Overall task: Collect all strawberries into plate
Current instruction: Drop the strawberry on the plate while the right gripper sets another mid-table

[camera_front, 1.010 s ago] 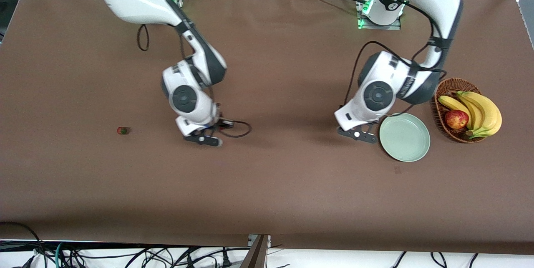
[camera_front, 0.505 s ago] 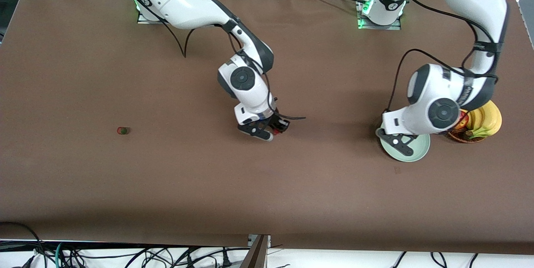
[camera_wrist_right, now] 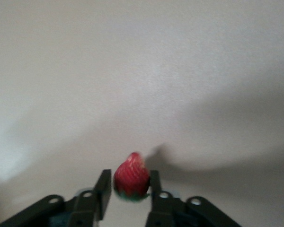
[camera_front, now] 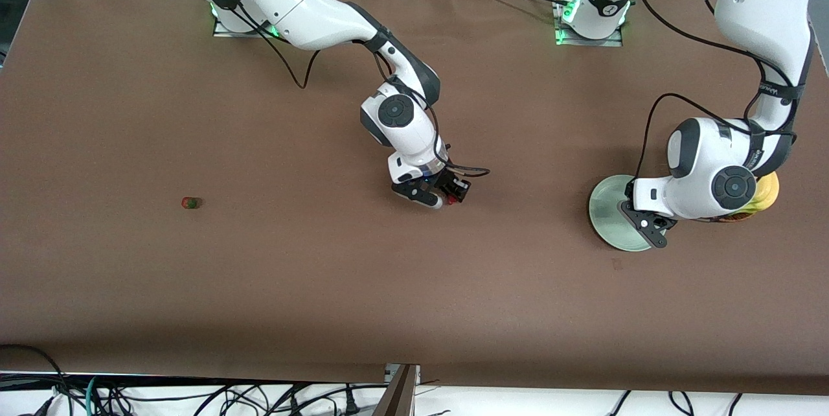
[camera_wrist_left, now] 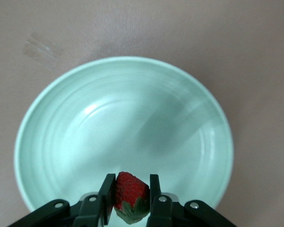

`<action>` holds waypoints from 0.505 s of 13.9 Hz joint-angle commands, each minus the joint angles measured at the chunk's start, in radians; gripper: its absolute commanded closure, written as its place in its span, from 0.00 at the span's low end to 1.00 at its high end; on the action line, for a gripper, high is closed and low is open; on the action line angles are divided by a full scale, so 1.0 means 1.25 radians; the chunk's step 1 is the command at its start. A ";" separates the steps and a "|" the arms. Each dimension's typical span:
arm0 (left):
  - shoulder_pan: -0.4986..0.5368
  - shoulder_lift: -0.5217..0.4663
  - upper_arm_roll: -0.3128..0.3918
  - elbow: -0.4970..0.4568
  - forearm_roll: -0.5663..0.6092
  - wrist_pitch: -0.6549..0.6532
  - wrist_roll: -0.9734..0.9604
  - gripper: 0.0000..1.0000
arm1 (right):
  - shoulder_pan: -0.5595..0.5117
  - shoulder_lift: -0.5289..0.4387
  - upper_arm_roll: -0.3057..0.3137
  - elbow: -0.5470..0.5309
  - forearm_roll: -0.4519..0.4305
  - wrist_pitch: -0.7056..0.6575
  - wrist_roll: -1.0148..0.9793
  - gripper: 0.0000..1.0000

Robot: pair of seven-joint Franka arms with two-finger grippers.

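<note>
Left gripper (camera_wrist_left: 128, 204) pinches a small red strawberry with green leafy top (camera_wrist_left: 130, 194) directly over the empty round pale mint-green plate (camera_wrist_left: 52, 118), ready to drop; right gripper (camera_wrist_right: 127, 191), over bare brown table (camera_front: 324, 286) mid-way, clamps a second strawberry (camera_wrist_right: 131, 178); a third strawberry (camera_front: 190, 203) lies well apart, toward the right arm's end; none is plated yet.

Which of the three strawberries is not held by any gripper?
The strawberry lying on the table toward the right arm's end. The other two are gripped: one in the left gripper over the plate, one in the right gripper.
</note>
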 commanded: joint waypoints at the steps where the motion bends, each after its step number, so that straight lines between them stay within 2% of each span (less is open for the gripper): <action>1: 0.008 -0.012 -0.013 -0.053 0.005 0.064 0.025 0.78 | -0.016 -0.030 -0.006 0.015 -0.006 -0.012 -0.008 0.00; 2: 0.008 -0.016 -0.013 -0.053 0.005 0.063 0.026 0.17 | -0.043 -0.064 -0.006 0.000 -0.007 -0.052 -0.021 0.00; 3: 0.008 -0.022 -0.017 -0.052 0.005 0.059 0.036 0.00 | -0.074 -0.099 -0.005 -0.013 -0.008 -0.114 -0.065 0.00; 5: 0.008 -0.056 -0.029 -0.052 0.005 0.032 0.035 0.00 | -0.140 -0.171 -0.003 -0.055 -0.001 -0.244 -0.252 0.00; 7: 0.008 -0.098 -0.063 -0.042 0.005 -0.006 0.024 0.00 | -0.224 -0.244 0.013 -0.138 0.001 -0.302 -0.379 0.00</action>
